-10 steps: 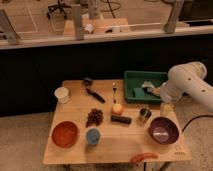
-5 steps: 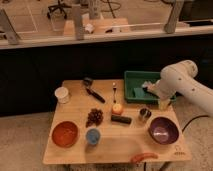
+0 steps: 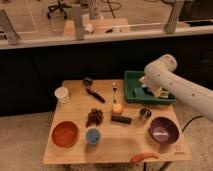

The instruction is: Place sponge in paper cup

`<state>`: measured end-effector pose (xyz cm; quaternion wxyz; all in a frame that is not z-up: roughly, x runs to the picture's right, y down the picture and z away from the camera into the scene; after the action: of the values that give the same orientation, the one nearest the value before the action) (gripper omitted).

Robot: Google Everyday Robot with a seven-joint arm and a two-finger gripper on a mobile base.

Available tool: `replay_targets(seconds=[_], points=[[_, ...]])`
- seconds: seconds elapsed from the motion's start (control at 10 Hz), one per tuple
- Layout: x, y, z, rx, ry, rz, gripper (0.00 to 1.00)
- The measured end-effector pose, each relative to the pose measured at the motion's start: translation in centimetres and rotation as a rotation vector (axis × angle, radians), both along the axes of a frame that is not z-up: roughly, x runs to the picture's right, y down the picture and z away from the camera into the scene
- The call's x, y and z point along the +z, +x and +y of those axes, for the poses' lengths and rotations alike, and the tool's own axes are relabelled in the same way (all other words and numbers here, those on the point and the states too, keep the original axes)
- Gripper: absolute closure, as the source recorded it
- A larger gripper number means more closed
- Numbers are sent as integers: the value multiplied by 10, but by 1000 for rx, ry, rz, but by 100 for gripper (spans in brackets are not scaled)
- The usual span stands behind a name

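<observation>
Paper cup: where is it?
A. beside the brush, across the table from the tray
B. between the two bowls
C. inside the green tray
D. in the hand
A: the paper cup stands by the brush, while the hand hangs over the green tray.

I see, on tabletop (image 3: pixel 120 145): orange bowl (image 3: pixel 65 134) front-left, blue cup (image 3: pixel 92 136) just beside it, purple bowl (image 3: pixel 164 131) front-right, metal cup (image 3: pixel 145 114) near it, green tray (image 3: pixel 131 86) back-right, black brush (image 3: pixel 93 91) mid-back.

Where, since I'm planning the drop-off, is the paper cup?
Camera view: the paper cup stands on the table, far left, beside the black brush; the gripper hangs over the green tray, far right.
</observation>
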<state>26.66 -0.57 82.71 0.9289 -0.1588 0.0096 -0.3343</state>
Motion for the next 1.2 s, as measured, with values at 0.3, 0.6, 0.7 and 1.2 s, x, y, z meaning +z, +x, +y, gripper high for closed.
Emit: replay_targets(seconds=[0.3, 0.6, 0.7, 1.2], points=[[0, 4, 1, 1, -1, 6, 20], [7, 6, -8, 13, 35, -32, 20], [16, 3, -15, -15, 54, -81, 20], [50, -27, -14, -271, 33, -264, 20]])
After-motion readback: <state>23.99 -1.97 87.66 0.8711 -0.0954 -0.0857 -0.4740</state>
